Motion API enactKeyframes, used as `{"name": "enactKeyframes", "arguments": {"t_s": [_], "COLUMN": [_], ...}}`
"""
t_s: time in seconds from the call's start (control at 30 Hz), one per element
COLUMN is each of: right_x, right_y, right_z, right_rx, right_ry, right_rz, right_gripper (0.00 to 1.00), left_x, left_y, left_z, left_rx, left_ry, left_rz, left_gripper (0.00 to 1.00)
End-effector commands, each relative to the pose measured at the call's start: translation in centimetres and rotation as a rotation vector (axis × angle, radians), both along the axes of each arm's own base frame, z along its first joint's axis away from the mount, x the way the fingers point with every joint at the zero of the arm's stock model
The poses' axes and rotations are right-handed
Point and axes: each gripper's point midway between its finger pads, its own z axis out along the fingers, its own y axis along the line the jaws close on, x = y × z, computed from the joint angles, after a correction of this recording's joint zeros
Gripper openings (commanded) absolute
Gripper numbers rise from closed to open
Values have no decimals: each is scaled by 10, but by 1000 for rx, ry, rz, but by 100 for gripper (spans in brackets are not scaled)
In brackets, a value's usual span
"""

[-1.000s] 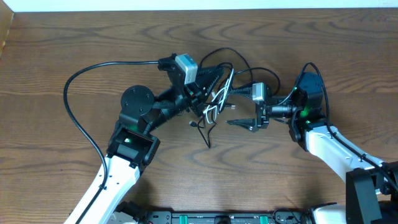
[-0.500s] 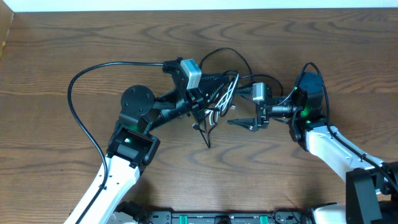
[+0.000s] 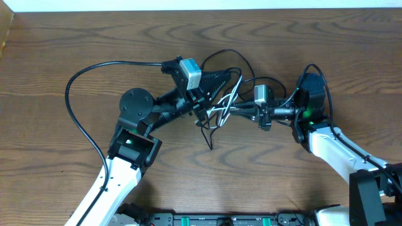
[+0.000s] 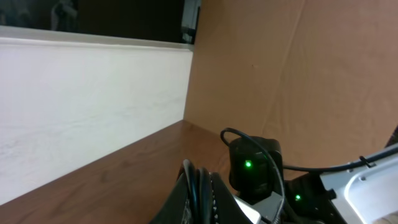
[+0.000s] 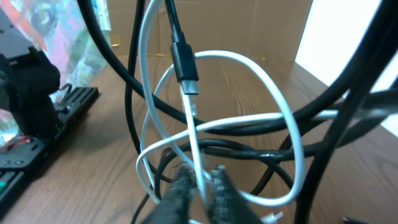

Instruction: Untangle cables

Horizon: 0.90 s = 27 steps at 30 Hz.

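**Q.** Location of the cables (image 3: 221,95)?
**A.** Gathered in one tangle over the middle of the wooden table (image 3: 63,50), strung between the two grippers. Black loops arching toward the far edge, one thin black tail trailing toward the near edge. Contact of that tail with the wood: cannot tell.

**Q.** State of the left gripper (image 3: 227,78)?
**A.** Reaching in from the left. Fingers together, clamped on a bundle of black cables (image 3: 226,51). Shown in the left wrist view as dark cords running out between the fingers.

**Q.** State of the right gripper (image 5: 200,177)?
**A.** Reaching in from the right, facing the left one across the tangle. Fingers (image 5: 179,196) pressed together on a strand of the white cable (image 5: 280,112), pinched low in the right wrist view.

**Q.** Course of the white cable?
**A.** Looped through and around the black ones, crossing itself just above the pinch. In front of its loops, a black plug (image 5: 185,62) with a metal tip, hanging tip-down on its own black cord.

**Q.** Anything else over the table?
**A.** A thick black wire (image 3: 68,94) belonging to the left arm, swung in a wide arc across the left half, well apart from the tangle.
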Motion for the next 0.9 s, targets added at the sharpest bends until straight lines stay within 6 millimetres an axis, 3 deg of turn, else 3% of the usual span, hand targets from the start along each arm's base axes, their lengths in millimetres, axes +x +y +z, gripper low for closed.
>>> {"name": "enactKeyframes", "arguments": {"t_s": [0.0, 0.2, 0.43, 0.63, 0.87], "right_x": [-2, -1, 7, 19, 42], "right_y": [2, 1, -6, -25, -56], "right_z": [1, 4, 30, 59, 63], "right_rx": [2, 6, 67, 137, 182], "right_ry": [-10, -27, -1, 102, 283], "right_rz": [10, 7, -14, -77, -202], "right_gripper": [1, 1, 1, 1, 1], "left_x": [6, 28, 61, 61, 58], "left_y": [5, 18, 54, 61, 65], "left_z": [7, -8, -55, -80, -97], "left_rx": [-18, -1, 90, 152, 199], "left_ry": [-9, 62, 238, 316, 372], "left_rz": [39, 187, 474, 511, 525], "left_gripper": [8, 8, 8, 8, 8]}}
